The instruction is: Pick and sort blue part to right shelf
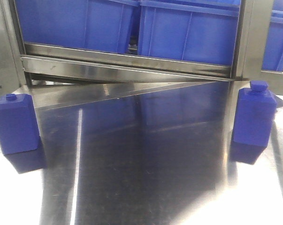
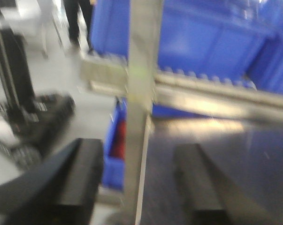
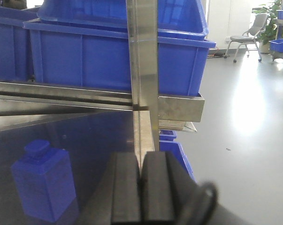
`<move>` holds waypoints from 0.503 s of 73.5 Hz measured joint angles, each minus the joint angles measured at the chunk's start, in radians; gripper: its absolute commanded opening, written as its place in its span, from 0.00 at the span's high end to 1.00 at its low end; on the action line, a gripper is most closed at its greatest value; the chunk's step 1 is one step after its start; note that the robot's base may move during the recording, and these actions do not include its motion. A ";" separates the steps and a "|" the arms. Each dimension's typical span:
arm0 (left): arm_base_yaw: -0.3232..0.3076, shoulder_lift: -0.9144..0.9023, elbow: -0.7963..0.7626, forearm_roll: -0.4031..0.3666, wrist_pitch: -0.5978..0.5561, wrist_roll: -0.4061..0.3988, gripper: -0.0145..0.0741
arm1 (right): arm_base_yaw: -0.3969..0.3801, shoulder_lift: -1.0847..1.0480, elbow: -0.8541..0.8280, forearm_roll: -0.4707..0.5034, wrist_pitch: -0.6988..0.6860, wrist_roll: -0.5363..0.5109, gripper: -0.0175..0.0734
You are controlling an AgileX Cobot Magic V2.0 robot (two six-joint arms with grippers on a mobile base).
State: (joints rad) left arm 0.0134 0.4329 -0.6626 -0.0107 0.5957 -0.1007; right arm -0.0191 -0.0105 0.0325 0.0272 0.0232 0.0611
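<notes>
Left pincer (image 2: 139, 183) agape, right pincer (image 3: 140, 161) pinched together, both empty; I'd grip the probably light, stiff, slick blue part (image 3: 42, 185) by its flat sides

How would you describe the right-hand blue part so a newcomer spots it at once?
Start at the shiny steel table beneath the rack of blue bins. Follow the table to its right side, where a steel upright rises; the blue part stands at its foot. Its twin stands at the opposite, far left edge.
</notes>
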 measured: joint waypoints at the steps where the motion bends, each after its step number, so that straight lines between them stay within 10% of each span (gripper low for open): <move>1: -0.006 0.013 -0.006 -0.006 0.011 0.000 0.22 | 0.000 0.000 0.000 0.000 0.000 0.000 0.74; 37: -0.242 0.529 -0.150 -0.205 0.219 0.000 0.15 | 0.000 0.000 0.000 0.000 0.000 0.000 0.74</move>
State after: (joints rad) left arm -0.2287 0.9624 -0.8121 -0.2161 0.8144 -0.1007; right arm -0.0191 -0.0105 0.0325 0.0272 0.0232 0.0611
